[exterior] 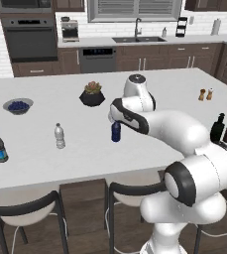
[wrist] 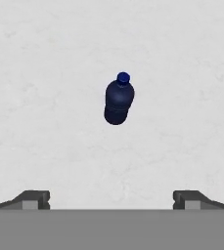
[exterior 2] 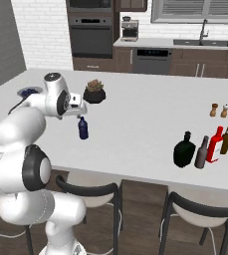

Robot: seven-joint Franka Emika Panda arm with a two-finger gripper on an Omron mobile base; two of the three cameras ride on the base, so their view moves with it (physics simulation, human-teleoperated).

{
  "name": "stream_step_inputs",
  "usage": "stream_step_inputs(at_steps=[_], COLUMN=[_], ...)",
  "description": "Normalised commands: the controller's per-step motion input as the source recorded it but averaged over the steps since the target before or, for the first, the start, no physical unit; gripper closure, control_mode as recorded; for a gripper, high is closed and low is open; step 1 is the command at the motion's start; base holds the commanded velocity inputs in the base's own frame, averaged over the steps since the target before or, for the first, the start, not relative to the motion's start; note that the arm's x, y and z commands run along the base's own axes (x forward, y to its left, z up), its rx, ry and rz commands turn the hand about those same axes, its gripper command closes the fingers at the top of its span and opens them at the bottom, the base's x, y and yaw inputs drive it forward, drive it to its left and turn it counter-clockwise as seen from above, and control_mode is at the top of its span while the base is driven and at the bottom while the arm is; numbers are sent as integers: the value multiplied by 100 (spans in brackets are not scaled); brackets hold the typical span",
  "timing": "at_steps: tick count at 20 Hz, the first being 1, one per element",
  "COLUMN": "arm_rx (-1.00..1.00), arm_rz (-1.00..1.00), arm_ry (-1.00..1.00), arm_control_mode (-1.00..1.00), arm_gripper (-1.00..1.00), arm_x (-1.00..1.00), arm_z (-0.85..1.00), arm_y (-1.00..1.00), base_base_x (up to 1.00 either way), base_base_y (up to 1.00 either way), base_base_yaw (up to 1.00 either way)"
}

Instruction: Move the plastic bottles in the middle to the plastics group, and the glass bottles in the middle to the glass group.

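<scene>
A short, cylindrical navy-blue plastic bottle (wrist: pixel 118 100) with a rounded blue cap is seen upright at the hand view's centre, on the pale, faintly mottled bench (wrist: pixel 45 136). The end effector (wrist: pixel 111 199) is held above it, fingers spread wide and empty.

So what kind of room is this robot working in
A home kitchen, rendered rather than real. A built-in oven sits in the brick back wall, a sink with a faucet lies under the window, and a long white island counter has stools tucked beneath it.
</scene>
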Motion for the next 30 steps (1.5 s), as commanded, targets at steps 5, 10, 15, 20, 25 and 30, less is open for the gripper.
stream_step_inputs(at_steps=[5, 10, 15, 20, 25, 30], arm_rx=[2, 5, 8, 7, 0, 0], arm_rz=[-7, -8, -8, 0, 0, 0], arm_ry=[-9, -14, 0, 6, 3, 5], arm_control_mode=[-100, -100, -100, -100, -100, -100], arm_gripper=[-100, -100, -100, -100, -100, -100], arm_x=[10, 38, 31, 17, 6, 21], arm_z=[-53, -10, 7, 15, -3, -8], arm_y=[0, 0, 0, -1, 0, 0], base_base_x=[0, 0, 0, 0, 0, 0], base_base_y=[0, 0, 0, 0, 0, 0], base_base_yaw=[0, 0, 0, 0, 0, 0])
